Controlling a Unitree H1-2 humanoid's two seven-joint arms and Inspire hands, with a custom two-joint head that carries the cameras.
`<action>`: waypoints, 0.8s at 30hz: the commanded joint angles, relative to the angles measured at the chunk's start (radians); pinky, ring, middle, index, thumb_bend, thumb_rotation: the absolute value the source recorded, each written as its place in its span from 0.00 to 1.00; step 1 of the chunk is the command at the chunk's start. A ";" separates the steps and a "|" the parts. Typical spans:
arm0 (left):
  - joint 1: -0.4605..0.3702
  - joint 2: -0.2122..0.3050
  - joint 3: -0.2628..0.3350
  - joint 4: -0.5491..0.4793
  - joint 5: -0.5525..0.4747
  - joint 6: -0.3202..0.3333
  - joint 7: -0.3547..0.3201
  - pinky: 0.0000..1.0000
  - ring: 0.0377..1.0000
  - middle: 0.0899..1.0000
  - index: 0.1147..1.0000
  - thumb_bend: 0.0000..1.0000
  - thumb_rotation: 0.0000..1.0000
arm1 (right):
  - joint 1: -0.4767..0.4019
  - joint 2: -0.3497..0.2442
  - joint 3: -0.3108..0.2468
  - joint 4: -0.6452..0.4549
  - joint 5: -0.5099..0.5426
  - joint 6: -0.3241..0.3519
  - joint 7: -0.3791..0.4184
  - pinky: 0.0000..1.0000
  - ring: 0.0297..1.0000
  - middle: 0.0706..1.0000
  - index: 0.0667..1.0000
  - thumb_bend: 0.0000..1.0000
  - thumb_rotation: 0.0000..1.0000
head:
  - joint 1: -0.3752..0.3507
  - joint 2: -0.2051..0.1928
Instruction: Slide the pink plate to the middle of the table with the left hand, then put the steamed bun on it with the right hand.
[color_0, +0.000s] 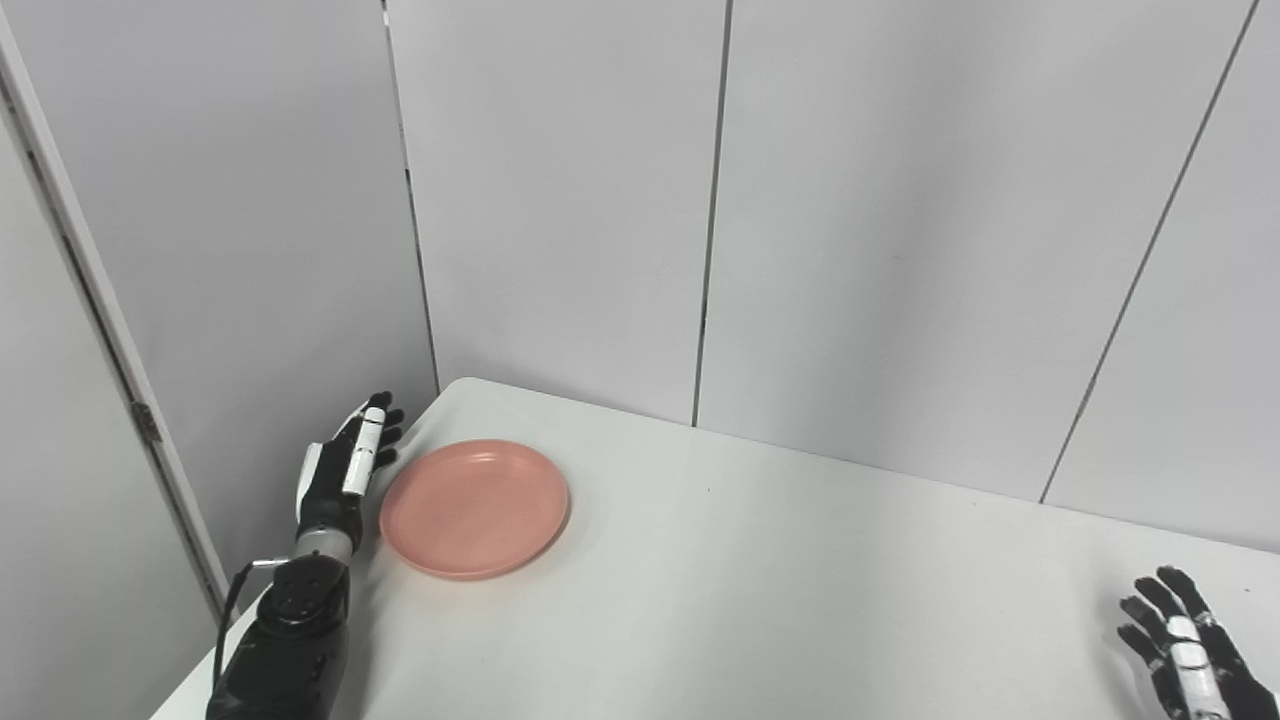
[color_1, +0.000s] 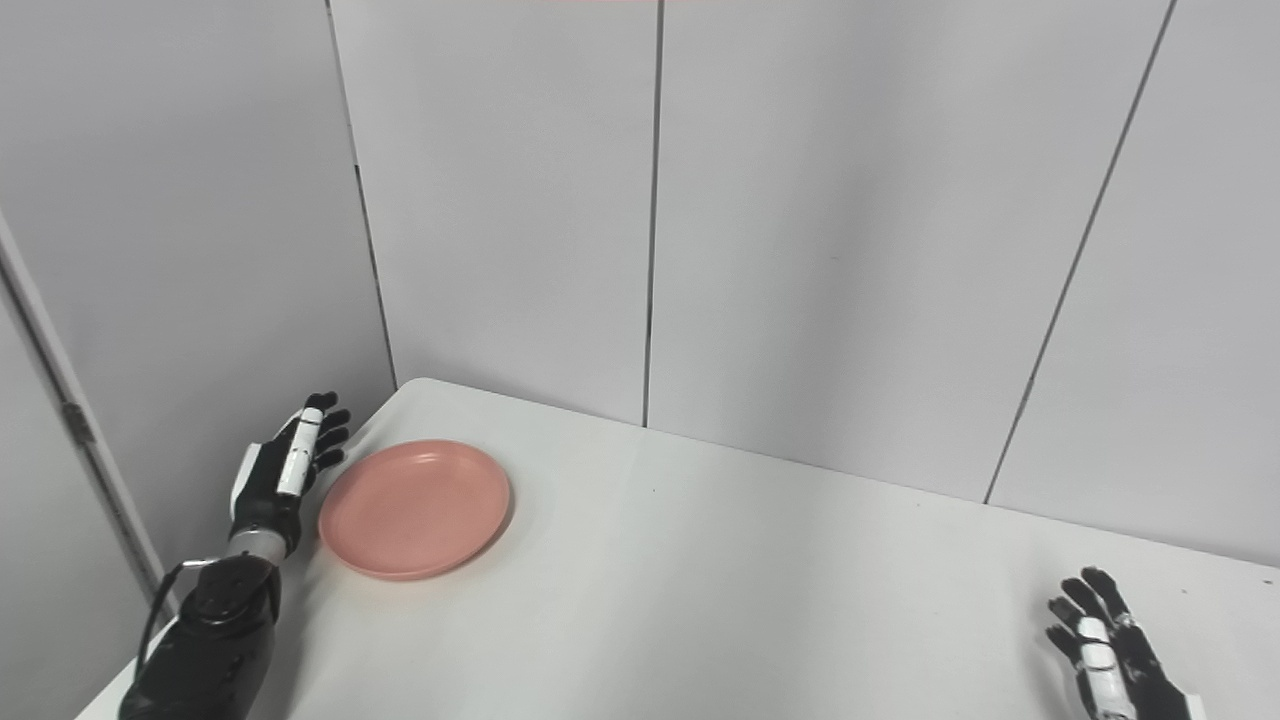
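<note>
Left eye view and right eye view both take in one white counter (color_0: 800, 600) from above, with its near edge and right end cut off by the picture frame. At far left a pale post with a small metal hinge (color_0: 146, 421) runs up the wall, and grey wall panels (color_0: 560, 200) with thin dark seams stand behind the counter.

At the left edge of the counter the left hand (color_0: 345, 470) rises on a black forearm whose lower part leaves the picture at the bottom. It stands on edge, black with white plates, fingers straight and slightly apart, holding nothing. Its fingers sit just beside the left rim of the pink plate (color_0: 474, 508); whether they touch the rim is hard to make out.

That plate is round, shallow and smooth, matte salmon pink with a low raised rim, lying flat near the far left corner of the counter, well left of the middle. It carries nothing. No writing or label can be read anywhere.

Across a long bare stretch of smooth counter, at the near right corner, the right hand (color_1: 1105, 650) is partly cut off by the bottom edge. Its dark fingers spread upward and apart, empty, above the counter. The steamed bun shows in neither view.
</note>
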 joint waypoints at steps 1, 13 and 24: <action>-0.054 0.044 -0.002 -0.016 0.001 -0.025 -0.016 0.85 0.86 0.84 0.81 0.56 0.95 | 0.019 0.010 0.002 -0.005 0.008 0.005 -0.002 0.86 0.87 0.88 0.87 0.57 0.73 | -0.001 0.001; -0.060 0.013 0.010 -0.010 -0.099 0.043 -0.140 0.94 0.88 0.84 0.82 0.60 0.98 | 0.021 0.004 0.003 -0.014 0.015 0.019 -0.003 0.87 0.87 0.88 0.88 0.58 0.73 | -0.003 0.010; -0.093 -0.029 0.050 0.051 -0.227 0.014 -0.241 0.87 0.85 0.82 0.80 0.61 0.95 | 0.020 0.005 0.003 -0.016 0.013 0.024 -0.008 0.84 0.85 0.87 0.87 0.59 0.72 | -0.010 0.018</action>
